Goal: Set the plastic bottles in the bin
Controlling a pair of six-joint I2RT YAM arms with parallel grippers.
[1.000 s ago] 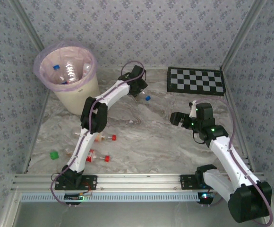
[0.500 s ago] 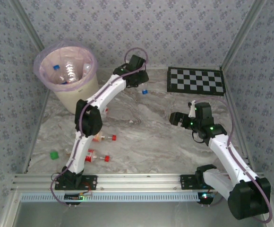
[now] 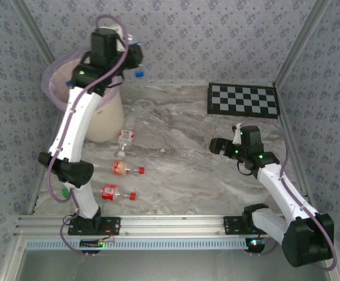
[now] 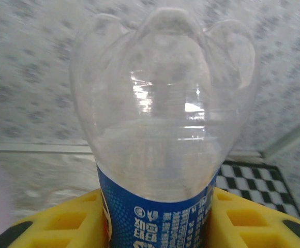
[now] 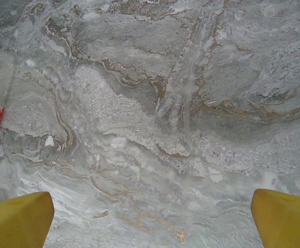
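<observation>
Blue-labelled bottle [image 4: 163, 119] in left end effector [image 4: 158, 219] by pink-lined bin [image 3: 108, 117]

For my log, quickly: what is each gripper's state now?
Left gripper: closed on a blue-labelled bottle.
Right gripper: open, holding nothing.

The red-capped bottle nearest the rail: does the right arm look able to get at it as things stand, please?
Probably yes, at a stretch: the right claw is open, bare marble lies between it and that bottle, and the left arm is up at the bin.
</observation>
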